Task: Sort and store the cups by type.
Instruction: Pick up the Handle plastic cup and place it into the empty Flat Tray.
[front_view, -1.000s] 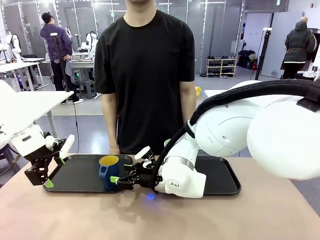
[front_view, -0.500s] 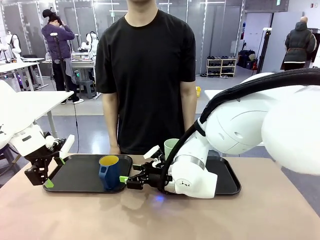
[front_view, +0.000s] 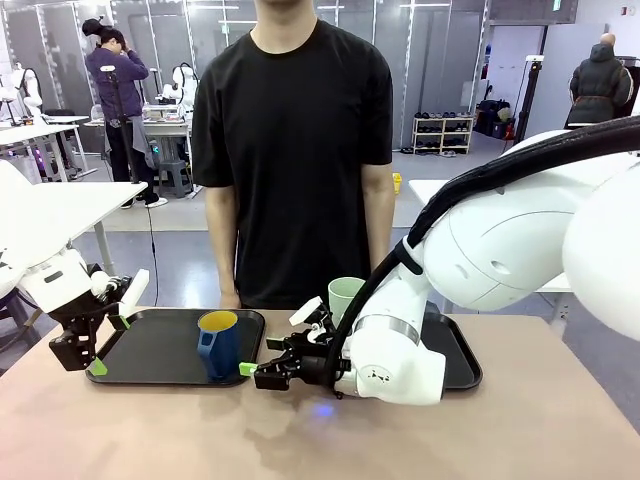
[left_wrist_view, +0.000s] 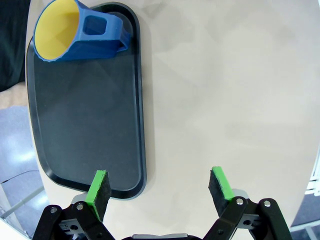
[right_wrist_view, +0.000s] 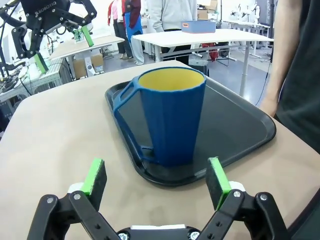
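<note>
While the left gripper (front_view: 105, 330) hangs wide open and empty over the outer end of the left tray (front_view: 150, 350), the blue mug (front_view: 218, 343) stands upright on that tray's near inner corner. Just right of the mug, the right gripper (front_view: 262, 370) sits low over the table (front_view: 200, 430), jaws fully spread, holding nothing, mug dead ahead of its pads. Behind its wrist, the mint tumbler (front_view: 345, 297) stands on the right tray (front_view: 460, 365). Judged: each cup occupies its own tray, so sorting looks done; next, clear the arm without clipping the mug.
</note>
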